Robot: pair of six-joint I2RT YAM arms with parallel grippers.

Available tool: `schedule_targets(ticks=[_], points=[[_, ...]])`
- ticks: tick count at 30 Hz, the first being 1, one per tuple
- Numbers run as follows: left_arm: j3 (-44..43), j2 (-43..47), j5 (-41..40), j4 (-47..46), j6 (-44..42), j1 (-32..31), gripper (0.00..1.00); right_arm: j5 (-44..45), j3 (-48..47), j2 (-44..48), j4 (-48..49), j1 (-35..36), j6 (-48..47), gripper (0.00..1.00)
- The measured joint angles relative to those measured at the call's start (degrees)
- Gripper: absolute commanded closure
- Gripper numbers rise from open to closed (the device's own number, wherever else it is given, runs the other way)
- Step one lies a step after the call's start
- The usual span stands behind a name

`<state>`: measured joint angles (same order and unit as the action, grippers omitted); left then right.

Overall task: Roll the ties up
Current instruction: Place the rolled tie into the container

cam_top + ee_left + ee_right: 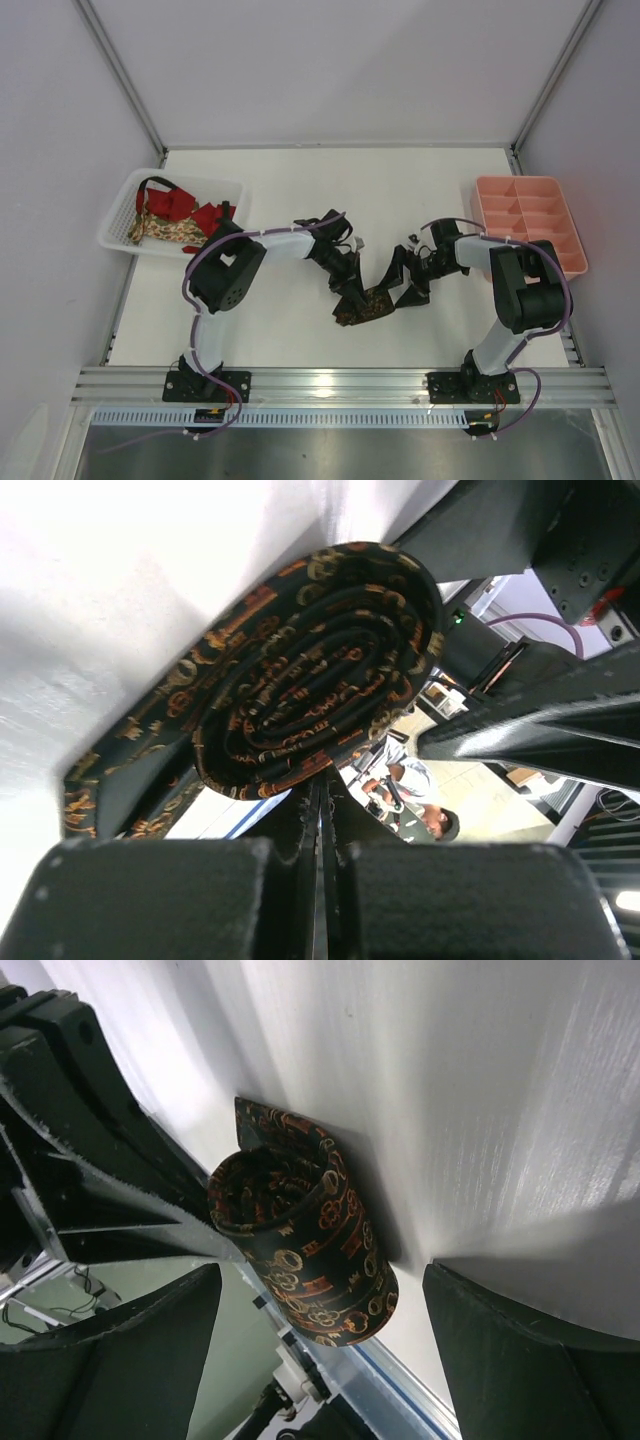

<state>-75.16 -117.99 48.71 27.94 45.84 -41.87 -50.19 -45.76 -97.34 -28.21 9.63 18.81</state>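
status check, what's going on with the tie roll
Left gripper shut on dark patterned tie, rolled up. Right gripper open, straddling it. Short tail loose on table.

I work on a white worktop (300,180) boxed in by three plain pale walls: one far (340,60), one left (50,150), one right (600,150). Thin metal strips run up the two far corners, left (120,70) and right (555,70). Along the near edge lies a ribbed aluminium rail (340,385), then a slotted white strip (330,415), then a sheet of brushed steel (340,455) with a dull sheen. The light is soft and even. Seen up close, the worktop (480,1090) shows pale streaks of glare.
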Motion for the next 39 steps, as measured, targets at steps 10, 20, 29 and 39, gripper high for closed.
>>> schedule_targets(ticks=[10, 20, 29, 39], points=[[4.57, -0.02, 2.58, -2.43, -0.07, 1.60, 0.98, -2.75, 1.16, -0.68, 4.11, 1.64, 0.94, 0.13], [5.14, -0.02, 2.82, -2.58, -0.94, 2.14, 0.99, -7.76, 1.05, -4.85, 7.04, 5.57, 2.21, 0.24], [5.14, -0.02, 2.93, -2.21, -1.90, 2.25, 0.99, -8.20, -0.68, -9.09, 10.78, 9.16, 3.91, 0.67], [6.84, 5.01, -5.53, 2.21, -6.47, 5.33, 0.91, 2.58, -5.70, -6.56, 4.07, 12.33, 10.51, 1.00]])
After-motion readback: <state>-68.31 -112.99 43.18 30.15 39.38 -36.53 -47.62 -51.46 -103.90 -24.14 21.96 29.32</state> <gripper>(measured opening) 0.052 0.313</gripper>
